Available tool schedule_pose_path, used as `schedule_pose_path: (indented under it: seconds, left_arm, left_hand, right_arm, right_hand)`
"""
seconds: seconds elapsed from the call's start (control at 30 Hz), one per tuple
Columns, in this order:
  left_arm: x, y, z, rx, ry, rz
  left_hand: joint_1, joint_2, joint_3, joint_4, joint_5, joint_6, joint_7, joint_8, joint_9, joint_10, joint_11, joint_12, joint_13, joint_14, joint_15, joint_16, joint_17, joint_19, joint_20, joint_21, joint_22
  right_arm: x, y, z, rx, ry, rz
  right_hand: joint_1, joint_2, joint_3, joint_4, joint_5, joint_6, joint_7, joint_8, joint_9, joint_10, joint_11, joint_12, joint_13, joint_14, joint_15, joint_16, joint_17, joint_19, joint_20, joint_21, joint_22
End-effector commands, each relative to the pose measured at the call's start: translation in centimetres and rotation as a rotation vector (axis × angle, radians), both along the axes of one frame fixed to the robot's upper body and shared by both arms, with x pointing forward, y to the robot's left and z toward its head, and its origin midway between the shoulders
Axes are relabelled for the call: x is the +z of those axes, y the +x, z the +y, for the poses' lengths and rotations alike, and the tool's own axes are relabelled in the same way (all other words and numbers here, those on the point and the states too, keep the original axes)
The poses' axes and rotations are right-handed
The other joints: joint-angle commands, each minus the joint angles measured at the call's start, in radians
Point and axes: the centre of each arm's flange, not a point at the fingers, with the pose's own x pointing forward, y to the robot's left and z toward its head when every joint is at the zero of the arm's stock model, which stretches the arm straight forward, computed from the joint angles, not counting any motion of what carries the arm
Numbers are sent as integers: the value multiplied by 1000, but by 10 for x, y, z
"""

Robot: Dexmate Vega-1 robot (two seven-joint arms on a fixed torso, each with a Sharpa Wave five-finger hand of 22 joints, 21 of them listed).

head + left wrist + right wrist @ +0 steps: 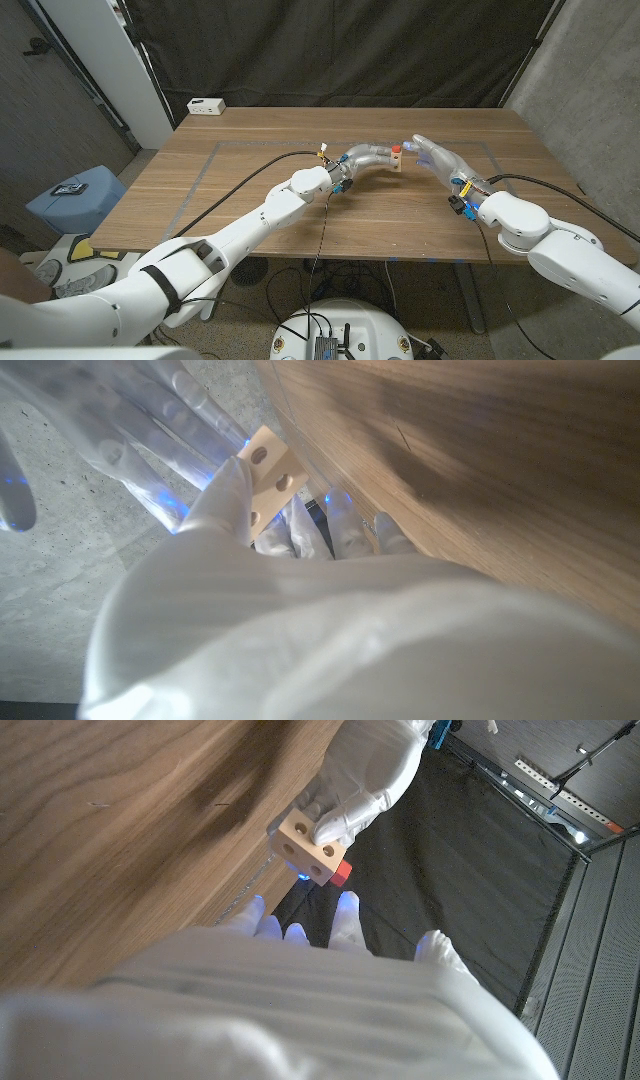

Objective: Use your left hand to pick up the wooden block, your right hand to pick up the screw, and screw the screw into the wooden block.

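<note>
My left hand [368, 157] holds the pale wooden block [398, 163] above the middle of the table; its holes show in the left wrist view [268, 480] and the right wrist view [310, 844]. The red screw [397, 148] sits at the block, its head sticking out of one face [342, 872]. My right hand [440, 159] reaches toward the block from the right with its fingers [150, 430] stretched out and spread. Its fingertips [346, 906] are just short of the screw head, and I cannot tell whether they touch it.
The wooden table [250, 200] carries taped lines [200, 180] on both its left and right halves. A white power strip [206, 105] lies at the far left corner. Black cables [250, 172] trail from both wrists. A dark curtain [340, 50] hangs behind.
</note>
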Motion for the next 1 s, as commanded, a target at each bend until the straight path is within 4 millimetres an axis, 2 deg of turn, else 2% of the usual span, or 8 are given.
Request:
schedule_pose_path:
  seconds: [0.03, 0.47, 1.0]
  left_arm:
    - [1, -1, 1, 0, 2, -5]
    - [1, -3, 3, 5, 0, -8]
    - [0, -4, 2, 5, 1, -8]
  left_hand:
    - [-8, 23, 83, 82, 6, 39, 28, 9, 2, 7, -1, 15, 22, 7, -26, 6, 4, 9, -1, 3, 2]
    - [-8, 22, 83, 81, 6, 39, 28, 9, 2, 6, -3, 15, 22, 7, -26, 6, 4, 9, -1, 3, 2]
    - [-8, 22, 82, 81, 6, 41, 26, 10, 2, 5, -4, 14, 21, 7, -27, 6, 4, 8, -3, 2, 2]
  right_arm:
    - [3, 10, 1, 9, -10, -2]
    - [3, 22, 5, 26, -16, 5]
    - [-1, 27, 7, 31, -7, 9]
  right_hand:
    - [-8, 3, 8, 2, 6, -8, 1, -2, 1, -25, 7, 2, 4, -70, 6, 5, 2, -9, 2, 4, 2]
    - [-8, 2, 9, 1, 6, -17, 2, -3, 1, -29, 6, 1, 4, -73, 6, 4, 2, -9, 3, 4, 2]
    - [-8, 2, 10, 0, 6, -18, 1, -1, 1, -31, 7, 1, 4, -73, 5, 5, 2, -9, 4, 4, 2]
